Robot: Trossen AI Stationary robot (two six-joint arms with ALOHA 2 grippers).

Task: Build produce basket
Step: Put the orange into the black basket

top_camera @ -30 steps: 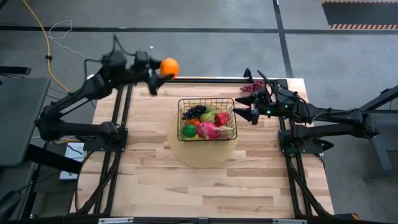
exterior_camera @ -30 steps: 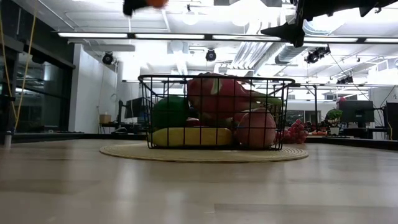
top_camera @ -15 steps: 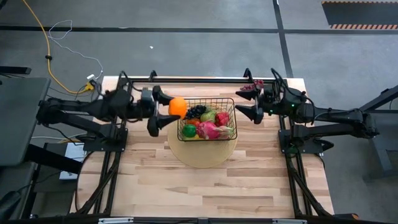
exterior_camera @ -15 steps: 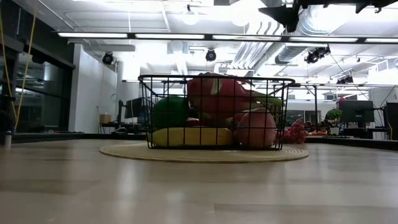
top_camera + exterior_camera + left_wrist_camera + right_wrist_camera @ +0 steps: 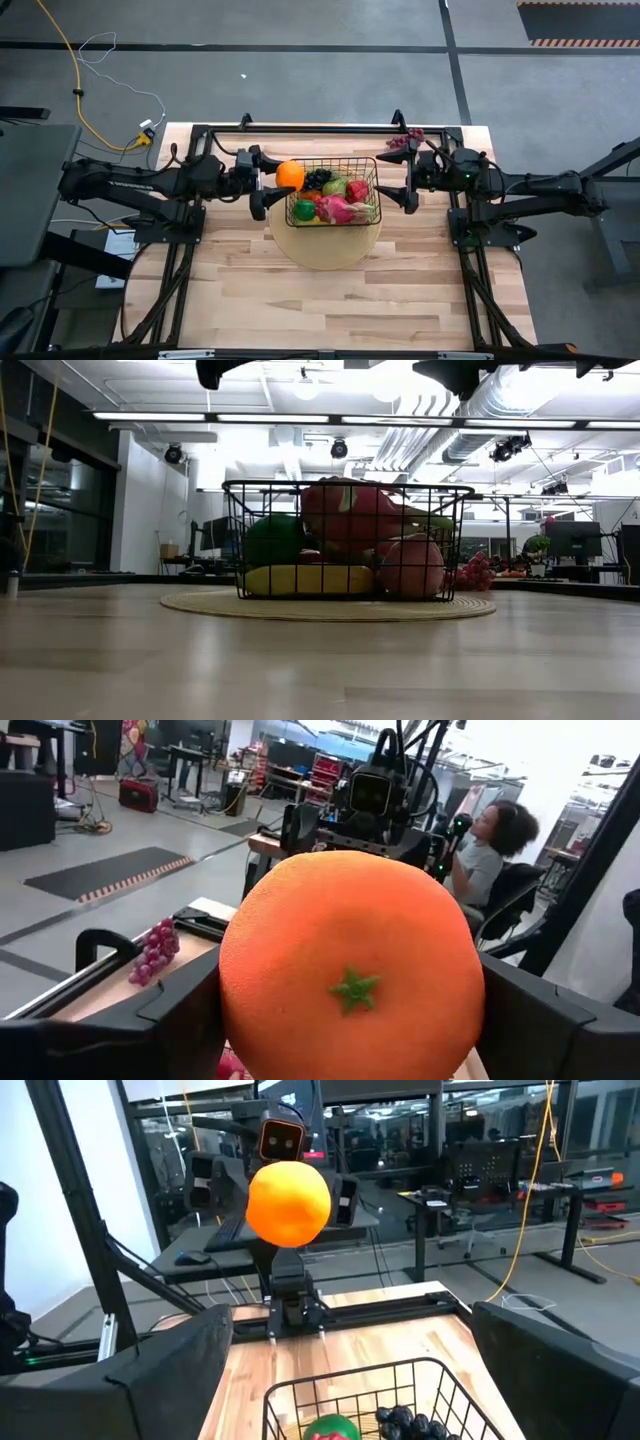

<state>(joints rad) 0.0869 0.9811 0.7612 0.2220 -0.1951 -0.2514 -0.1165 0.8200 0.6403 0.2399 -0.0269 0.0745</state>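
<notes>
The black wire basket point(image 5: 332, 161) stands on a round pale mat point(image 5: 325, 248) in the middle of the table. Banana, pear, grapes, dragon fruit and other produce point(image 5: 335, 205) fill it. My left gripper point(image 5: 272, 180) reaches in level from the table's left and is shut on an orange point(image 5: 290, 175), held high over the basket's left rim. My right gripper point(image 5: 398, 178) hangs open and level just off the basket's right side, holding nothing. A bunch of red grapes point(image 5: 400, 141) lies on the table at the far right. My left gripper pinches the orange between its two fingers, one on each opposite side point(image 5: 235, 990). The fingers come in level from the table's left. The orange is lifted clear, well above the basket, its green stem mark point(image 5: 355, 988) facing back toward the wrist.
Dark frame rails point(image 5: 300, 128) run along the table's far edge and down both sides. Bare wood point(image 5: 330, 300) lies on the near side of the mat. A person point(image 5: 490, 855) sits beyond the table's right end.
My left gripper has swung from the far left corner toward the basket and come down, carrying the orange, which now hangs over the basket's left rim. My right gripper has rolled at the wrist while staying beside the basket's right side.
</notes>
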